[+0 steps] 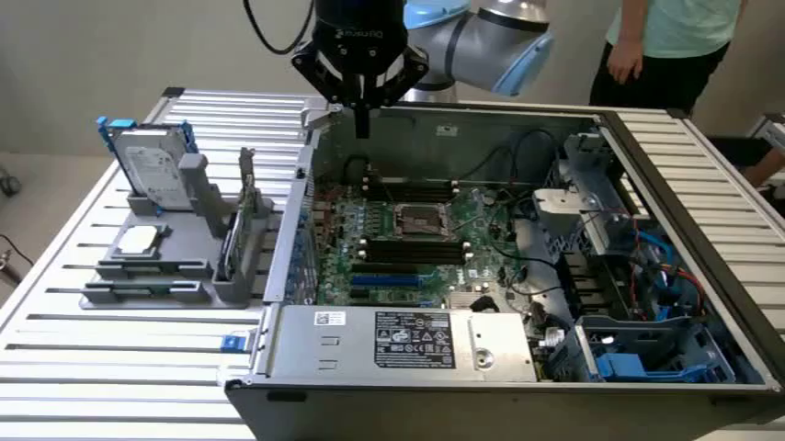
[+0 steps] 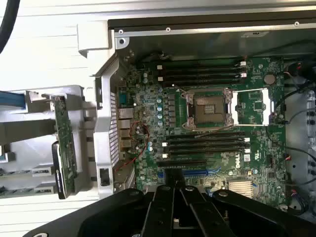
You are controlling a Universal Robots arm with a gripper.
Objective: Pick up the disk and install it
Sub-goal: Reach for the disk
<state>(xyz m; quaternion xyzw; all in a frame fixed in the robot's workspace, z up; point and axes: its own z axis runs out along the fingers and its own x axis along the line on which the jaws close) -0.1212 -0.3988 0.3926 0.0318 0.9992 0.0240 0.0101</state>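
The disk (image 1: 150, 163), a silver-grey drive with a white label in a blue caddy, stands upright at the far end of a grey holder (image 1: 172, 276) on the exterior view's left. My gripper (image 1: 362, 121) hangs over the far left corner of the open computer case (image 1: 491, 119), well apart from the disk. Its fingers are shut together with nothing between them. In the wrist view the gripper (image 2: 174, 210) points down over the motherboard (image 2: 207, 108), and a blue edge of the disk's caddy (image 2: 10, 97) shows beside the case.
A green card (image 1: 245, 220) stands upright in the holder, and a small square silver chip (image 1: 139, 239) lies flat on it. Inside the case are a large silver box (image 1: 405, 340) and a bay with blue parts (image 1: 638, 363). A person (image 1: 668, 46) stands behind the table.
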